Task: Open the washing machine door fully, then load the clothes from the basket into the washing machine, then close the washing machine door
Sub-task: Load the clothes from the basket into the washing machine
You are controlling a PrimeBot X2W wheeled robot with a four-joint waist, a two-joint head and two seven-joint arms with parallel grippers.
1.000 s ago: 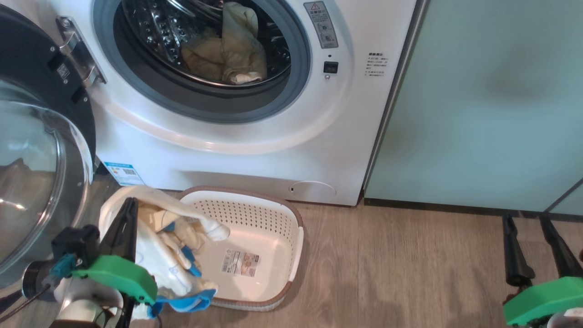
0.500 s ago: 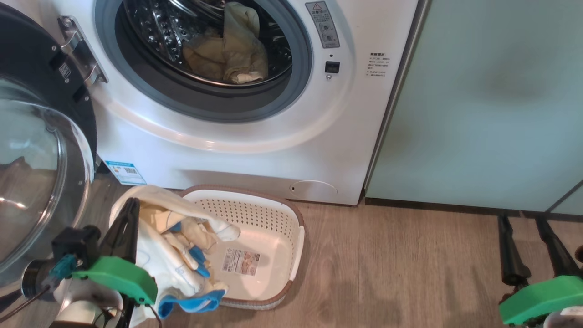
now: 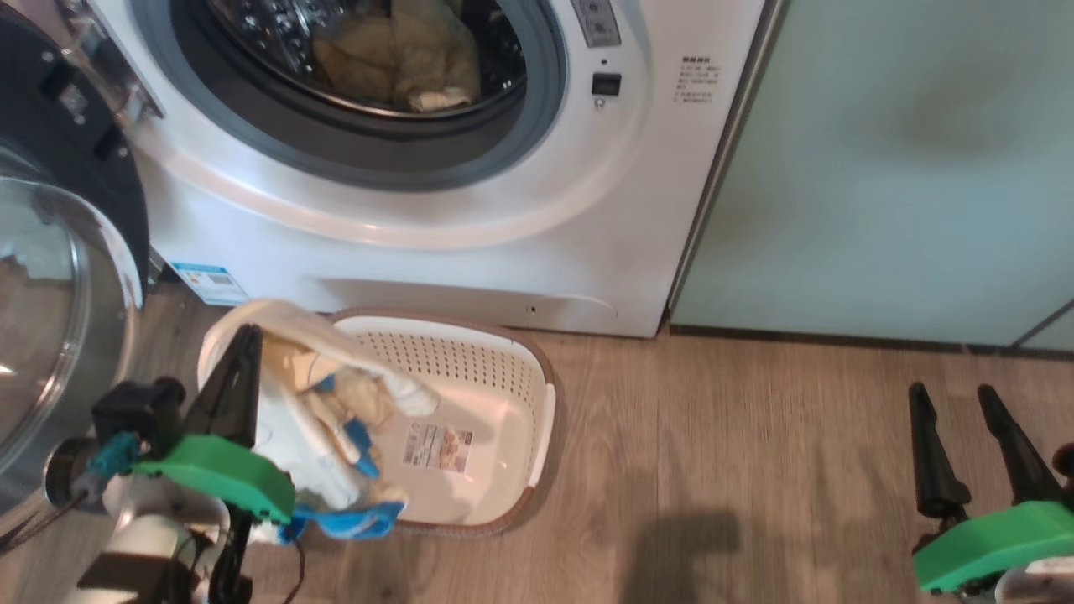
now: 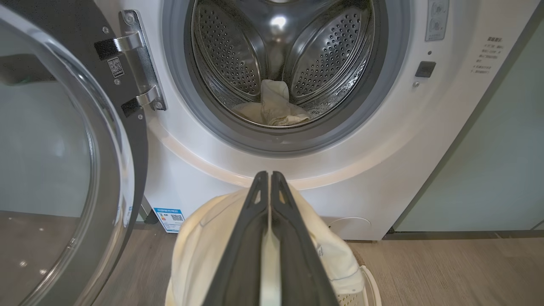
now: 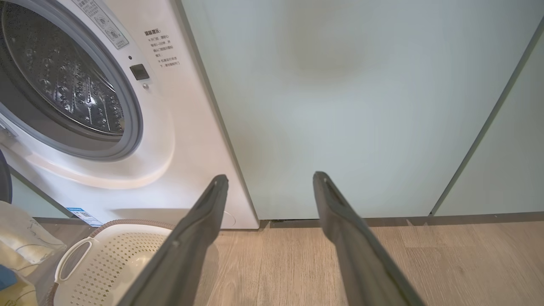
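Observation:
The white washing machine (image 3: 470,210) stands with its door (image 3: 50,277) swung open to the left, black rim and glass bowl facing me. Pale yellow clothes (image 3: 403,59) lie in the steel drum, seen again as clothes in the drum (image 4: 272,108). My left gripper (image 3: 247,335) is shut on a pale yellow garment with blue patches (image 3: 310,419), which hangs over the left end of the basket (image 3: 503,394). In the left wrist view the closed left gripper (image 4: 267,174) points at the drum opening, cloth (image 4: 199,246) draped around its fingers. My right gripper (image 3: 952,392) stands open above the floor at the right, nothing between its fingers.
Pale green cabinet panels (image 3: 881,168) stand right of the machine, and the right gripper (image 5: 270,177) faces them. The basket's bare bottom carries a paper label (image 3: 436,446). Its white handle (image 5: 72,259) shows in the right wrist view. Wooden floor (image 3: 713,470) lies between basket and right gripper.
The whole head picture has shifted upward, so the camera has moved. The left gripper still holds the garment, whose hanging folds have swung slightly. The right gripper stays open.

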